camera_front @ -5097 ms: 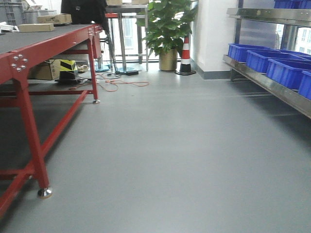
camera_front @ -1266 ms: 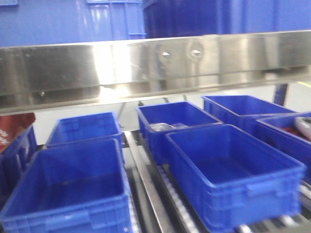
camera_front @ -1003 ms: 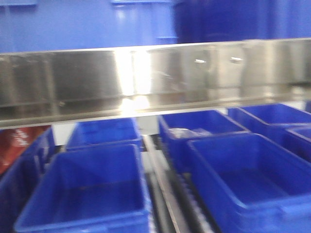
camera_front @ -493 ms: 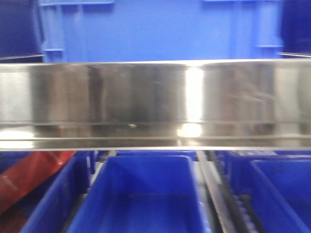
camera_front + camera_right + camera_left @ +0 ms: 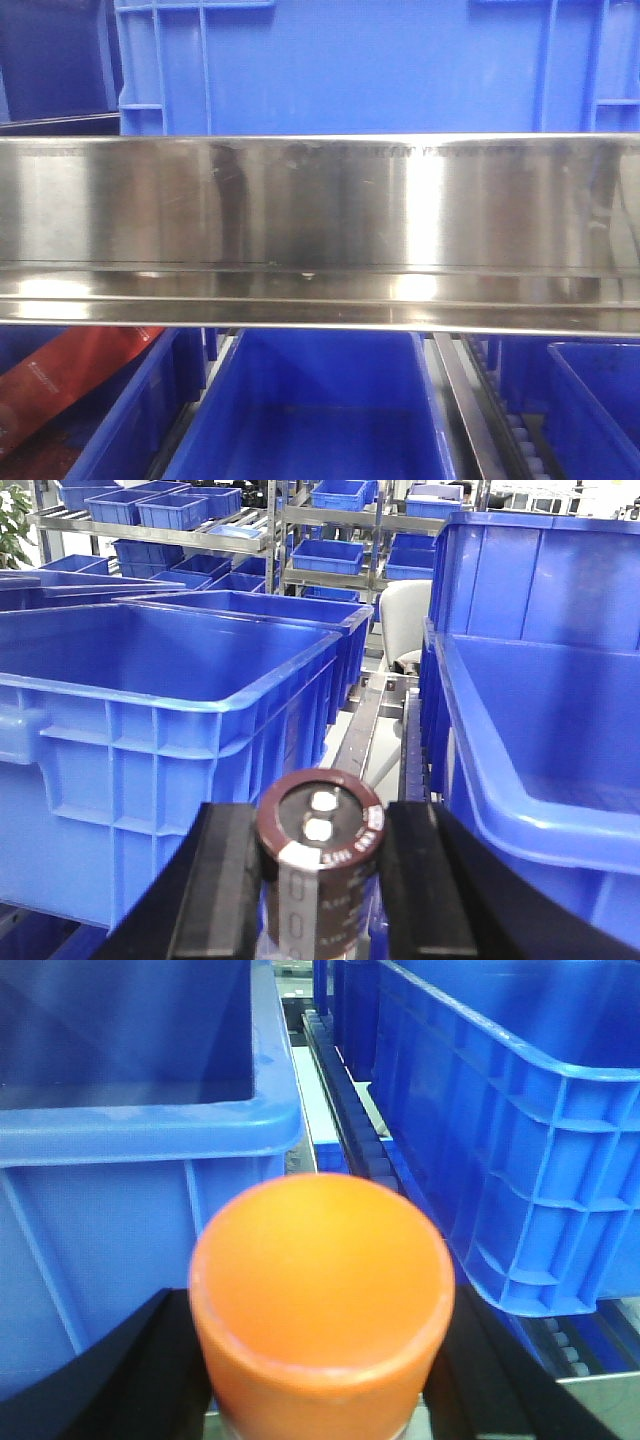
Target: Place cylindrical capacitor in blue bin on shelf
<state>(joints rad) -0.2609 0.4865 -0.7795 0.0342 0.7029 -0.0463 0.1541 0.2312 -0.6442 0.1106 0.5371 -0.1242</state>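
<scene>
- On the left arm, the left gripper (image 5: pixel 320 1390) is closed round an orange cylinder (image 5: pixel 320 1280), with a black finger (image 5: pixel 120 1380) on either flank. It sits low, outside the near wall of a tall bin (image 5: pixel 130 1125). It is judged parked clear of the working arm.
- Across the front view, the shelf (image 5: pixel 320 215) presents its steel front edge square to the camera, with a lower bin (image 5: pixel 320 400) open beneath. The base is judged drawn up close for a reach.
- On the right arm, the right gripper (image 5: pixel 320 880) is clamped on the cylindrical capacitor (image 5: pixel 320 850). It grips the sides, with the capacitor's terminal end towards the camera, so parting the jaws should drop it cleanly.
- The capacitor sits near, facing the gap between the left blue bin (image 5: pixel 150 695) and the right blue bin (image 5: pixel 540 830), and lies outside both. Its height against the rims cannot be told.
- Placement is judged outstanding, as the capacitor must first be carried over a rim.
</scene>
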